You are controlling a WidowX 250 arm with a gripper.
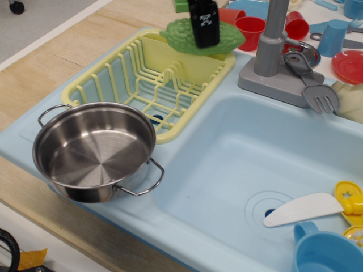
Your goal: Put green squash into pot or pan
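Note:
The green squash [178, 35], bumpy and bright green, is over the far rim of the yellow dish rack [113, 79], level and slightly blurred. My black gripper [205, 38] comes down from the top edge across the squash's middle and is shut on it; the fingertips are hard to make out against it. The shiny steel pot [96, 153] with two wire loop handles stands empty at the sink unit's front left corner, well to the front left of the gripper.
The dish rack lies between squash and pot. A grey faucet [271, 45] and grey fork [317, 93] stand to the right. The blue basin [255, 153] holds a white knife [303, 208] and a blue cup [323, 252]. Red cups [249, 28] and a small green cube [181, 5] are behind.

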